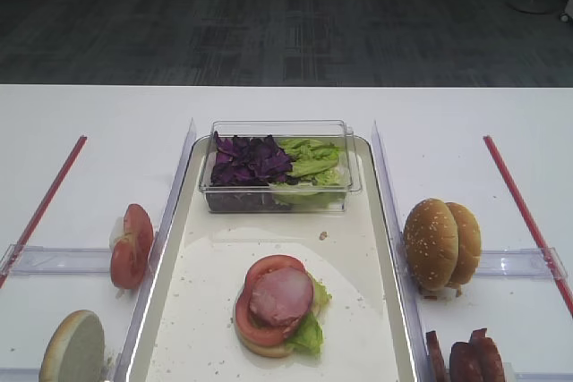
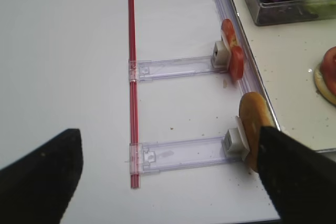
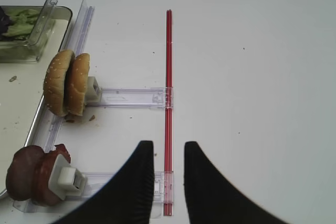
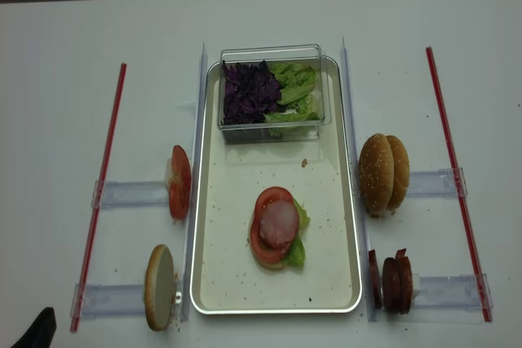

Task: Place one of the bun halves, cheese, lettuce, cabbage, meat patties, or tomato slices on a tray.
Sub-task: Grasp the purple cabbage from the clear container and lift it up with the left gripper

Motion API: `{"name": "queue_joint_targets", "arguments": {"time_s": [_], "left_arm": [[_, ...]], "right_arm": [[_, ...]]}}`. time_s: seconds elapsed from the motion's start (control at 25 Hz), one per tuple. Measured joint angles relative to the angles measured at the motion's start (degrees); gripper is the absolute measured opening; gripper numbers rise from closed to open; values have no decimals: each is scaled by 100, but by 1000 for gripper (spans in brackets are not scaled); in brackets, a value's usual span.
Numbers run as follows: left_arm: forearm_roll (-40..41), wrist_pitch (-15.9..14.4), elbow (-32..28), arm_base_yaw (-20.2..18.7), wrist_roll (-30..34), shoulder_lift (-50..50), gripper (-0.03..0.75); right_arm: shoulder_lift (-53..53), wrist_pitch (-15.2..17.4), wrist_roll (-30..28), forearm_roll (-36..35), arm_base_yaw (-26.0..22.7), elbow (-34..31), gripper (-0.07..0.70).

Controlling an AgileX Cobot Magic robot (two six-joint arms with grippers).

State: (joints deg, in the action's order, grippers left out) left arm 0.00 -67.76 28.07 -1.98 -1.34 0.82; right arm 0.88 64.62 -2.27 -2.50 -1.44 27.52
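One pink meat slice (image 1: pixel 281 296) tops the stack on the tray (image 1: pixel 376 310). Sesame bun halves (image 1: pixel 440 243) stand just right of the tray. Right gripper (image 3: pixel 168 153), jaws slightly parted and empty, should widen first, then lift one crown straight up; left gripper (image 2: pixel 168 166) gapes wide, empty.

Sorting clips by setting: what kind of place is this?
Likely a lab tabletop staged for burger assembly, not a real kitchen: a white table marked with red strips, ingredients upright in clear holders, and grey office carpet behind.
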Motion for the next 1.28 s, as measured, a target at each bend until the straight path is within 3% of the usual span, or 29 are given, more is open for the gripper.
{"name": "queue_joint_targets", "arguments": {"time_s": [1.28], "left_arm": [[-37, 0, 0, 0, 0, 0, 618]], "right_arm": [[0, 0, 0, 0, 0, 0, 193]]}}
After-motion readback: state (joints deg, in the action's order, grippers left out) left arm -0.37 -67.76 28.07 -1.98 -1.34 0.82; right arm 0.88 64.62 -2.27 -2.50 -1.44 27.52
